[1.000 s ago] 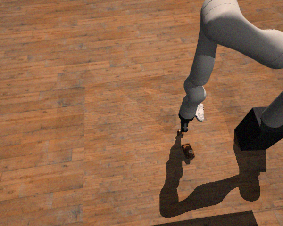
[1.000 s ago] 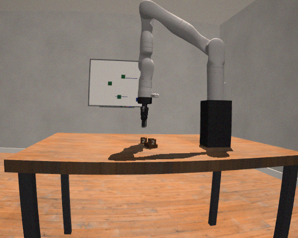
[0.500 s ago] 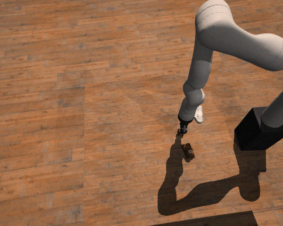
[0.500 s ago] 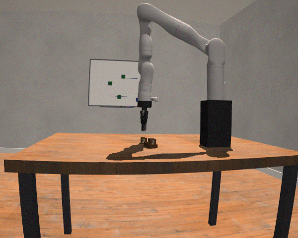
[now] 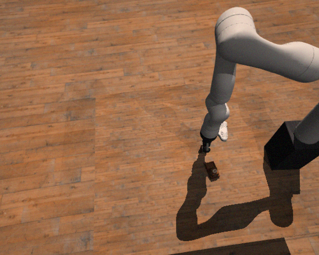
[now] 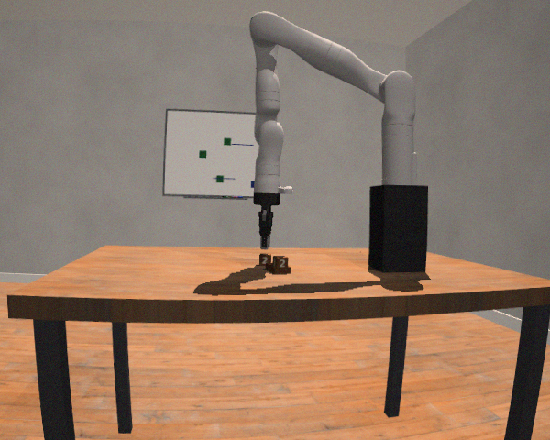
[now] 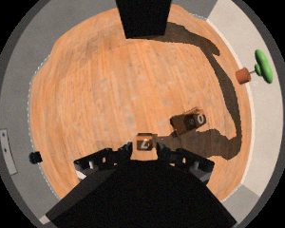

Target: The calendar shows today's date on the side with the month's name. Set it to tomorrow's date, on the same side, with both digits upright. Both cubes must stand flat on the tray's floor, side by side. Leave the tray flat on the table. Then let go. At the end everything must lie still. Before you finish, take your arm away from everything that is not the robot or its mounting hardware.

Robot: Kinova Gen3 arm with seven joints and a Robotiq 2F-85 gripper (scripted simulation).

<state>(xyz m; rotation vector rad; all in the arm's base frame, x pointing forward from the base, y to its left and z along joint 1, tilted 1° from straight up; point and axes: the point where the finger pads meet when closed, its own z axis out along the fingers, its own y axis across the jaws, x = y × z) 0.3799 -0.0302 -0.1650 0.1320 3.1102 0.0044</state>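
Counter (image 5: pixel 143 175) (image 6: pixel 194 310) (image 7: pixel 100 81): wood-topped; bears tray and both cubes.
Tool (image 5: pixel 206 148) (image 6: pixel 264 247) (image 7: pixel 144 146): part-open, holding nothing, above loose cube (image 6: pixel 265 259) (image 7: pixel 143 142).
Tray (image 5: pixel 210 165) (image 6: pixel 280 271) (image 7: pixel 180 127): near loose cube; other cube (image 5: pixel 214 171) (image 6: pixel 281 262) (image 7: pixel 198 119) inside.

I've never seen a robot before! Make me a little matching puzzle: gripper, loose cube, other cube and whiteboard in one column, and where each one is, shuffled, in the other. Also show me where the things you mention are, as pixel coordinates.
Things:
A. Gripper (image 5: pixel 207 149) (image 6: pixel 264 247) (image 7: pixel 144 146)
B. Loose cube (image 5: pixel 200 150) (image 6: pixel 264 259) (image 7: pixel 143 142)
C. Other cube (image 5: pixel 214 172) (image 6: pixel 280 263) (image 7: pixel 199 119)
D. Whiteboard (image 6: pixel 194 132) (image 7: pixel 9 152)

Places:
1. In the tray (image 5: pixel 209 165) (image 6: pixel 282 271) (image 7: pixel 179 126)
2. On the wall
3. Above the table, fingers partly open
4. On the table, outside the tray

Right pairs: A-3, B-4, C-1, D-2
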